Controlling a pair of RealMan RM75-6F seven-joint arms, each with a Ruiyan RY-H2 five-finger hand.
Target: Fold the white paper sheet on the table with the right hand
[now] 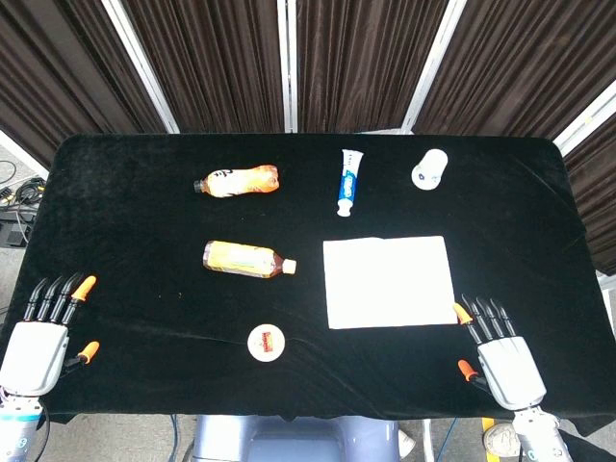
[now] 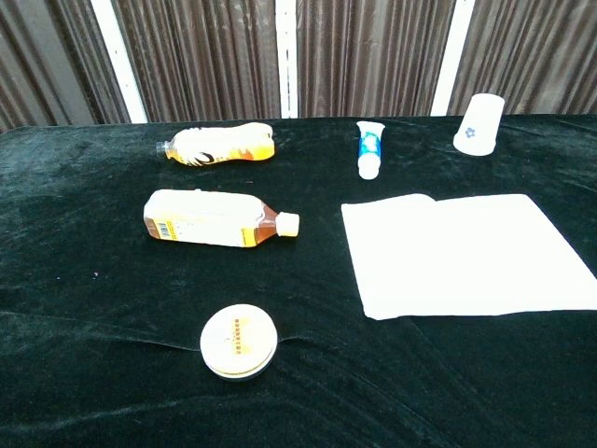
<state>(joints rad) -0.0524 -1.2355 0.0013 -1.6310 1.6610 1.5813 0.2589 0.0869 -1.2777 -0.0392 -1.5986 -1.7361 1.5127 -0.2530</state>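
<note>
1. The white paper sheet (image 1: 389, 282) lies flat and unfolded on the black surface (image 1: 144, 212), toward the robot's right half; the chest view shows a slight lift near its far edge.
2. The right hand (image 1: 502, 358) hovers above the near right edge of the surface, palm down, fingers (image 1: 484, 318) straight, slightly apart and holding nothing. Their tips are just beside the sheet's near right corner; I cannot tell whether they touch it.
3. The left hand (image 1: 40, 342) hovers above the near left edge, fingers extended and slightly spread, empty, well apart from the sheet.
4. The relation that matters: the sheet lies ahead of and slightly left of the right hand, its longer side running left to right. The right hand is much the nearer, so the nearest corner seems the natural place to lift.
5. Folding has not yet begun, judging by the flat sheet.
6. Two bottles (image 1: 248, 259), a tube (image 1: 349, 181), a cup (image 1: 430, 169) and a round tin (image 1: 269, 343) lie around it, none touching it.
</note>
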